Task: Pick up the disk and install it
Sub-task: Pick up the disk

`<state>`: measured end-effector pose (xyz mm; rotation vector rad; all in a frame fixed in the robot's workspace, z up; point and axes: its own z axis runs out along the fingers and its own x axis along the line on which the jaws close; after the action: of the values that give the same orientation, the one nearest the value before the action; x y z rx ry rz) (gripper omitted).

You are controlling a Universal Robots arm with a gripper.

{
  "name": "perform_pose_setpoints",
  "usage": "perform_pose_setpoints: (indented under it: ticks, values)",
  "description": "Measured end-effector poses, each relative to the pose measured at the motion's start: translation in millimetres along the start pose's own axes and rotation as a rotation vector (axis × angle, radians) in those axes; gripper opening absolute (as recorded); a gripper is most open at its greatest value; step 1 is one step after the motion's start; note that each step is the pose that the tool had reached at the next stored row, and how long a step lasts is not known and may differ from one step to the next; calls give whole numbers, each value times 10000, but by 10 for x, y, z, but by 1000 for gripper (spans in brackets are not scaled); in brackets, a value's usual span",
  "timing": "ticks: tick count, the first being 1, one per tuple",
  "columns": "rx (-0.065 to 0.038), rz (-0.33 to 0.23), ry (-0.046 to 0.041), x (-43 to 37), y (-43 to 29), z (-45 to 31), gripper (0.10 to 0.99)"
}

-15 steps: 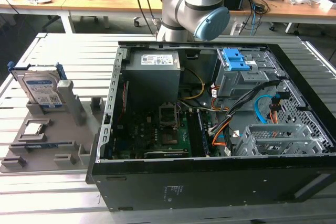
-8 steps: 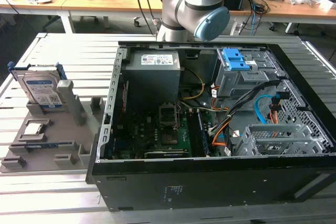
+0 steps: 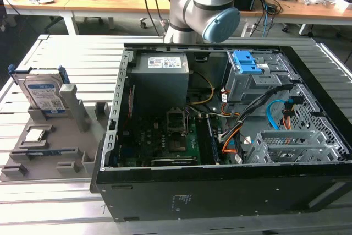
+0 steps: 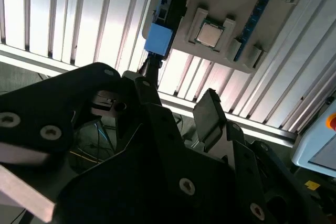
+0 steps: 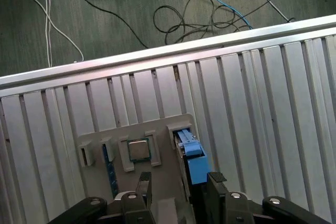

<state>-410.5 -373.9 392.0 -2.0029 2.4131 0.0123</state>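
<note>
Slatted metal table [image 3: 44, 205] held a grey tray [image 3: 61, 142] at the exterior view's left, with the disk [image 3: 43, 92] upright in its far slot. My gripper [image 5: 178, 190] hung well above, jaws apart and empty. Descending off-centre, I judged, could clip the blue carrier [image 5: 195, 166] and tip it.

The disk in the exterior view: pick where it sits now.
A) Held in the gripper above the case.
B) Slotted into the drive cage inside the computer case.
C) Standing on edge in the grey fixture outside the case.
C: the disk stands on edge in the grey fixture on the exterior view's left, outside the computer case.
</note>
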Motion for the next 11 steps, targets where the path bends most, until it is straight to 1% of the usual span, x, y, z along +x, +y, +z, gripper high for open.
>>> perform_pose_setpoints:
  ticks: [2, 3, 5, 6, 10, 11]
  values:
    - [-1, -126, 0, -63, -14, 2, 541]
    - [-2, -198, 1, -78, -32, 18, 541]
    - [-1, -252, 15, -95, -53, 69, 541]
    - [-1, -282, 24, -105, -65, 113, 541]
    - [-1, -362, 39, -131, -99, 202, 541]
    - [2, -390, 50, -138, -109, 239, 541]
